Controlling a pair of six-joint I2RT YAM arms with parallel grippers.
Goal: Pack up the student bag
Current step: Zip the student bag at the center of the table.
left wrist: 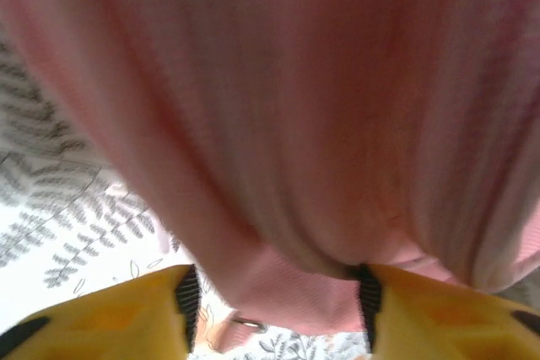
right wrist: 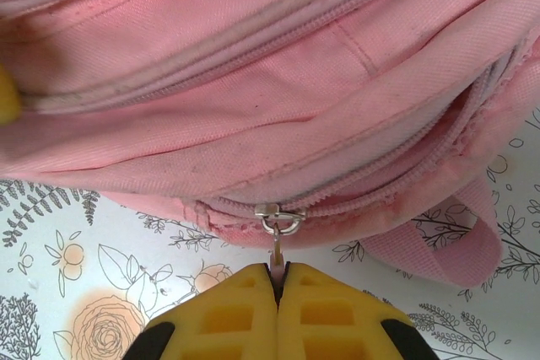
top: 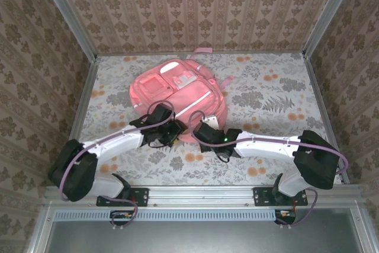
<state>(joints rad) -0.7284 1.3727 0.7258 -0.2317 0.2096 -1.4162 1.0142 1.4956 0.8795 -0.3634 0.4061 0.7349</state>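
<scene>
Table (top: 266, 96) under a pale print of grey ferns, leaves and orange blooms. Shut in on three sides by walls (top: 195, 4) papered in brown damask, metal posts (top: 66, 13) at the corners. Along the near edge, a metal rail (top: 201, 194) carrying both arm bases.

Bag (top: 177, 87) flat on the table, left of centre, toward the back wall.

Left end effector (top: 166, 130) at the bag's near edge. Seen from the left wrist, a fold of pink fabric between the yellow fingers (left wrist: 110, 318), which are still closing, printed table below it. Not clamped yet.

Right end effector (right wrist: 277, 280) just beside the left one at the same edge, clenched on the zip pull (right wrist: 277, 246), yellow fingers pressed together. Pink strap (right wrist: 460, 250) on the print to the right of the zip.
</scene>
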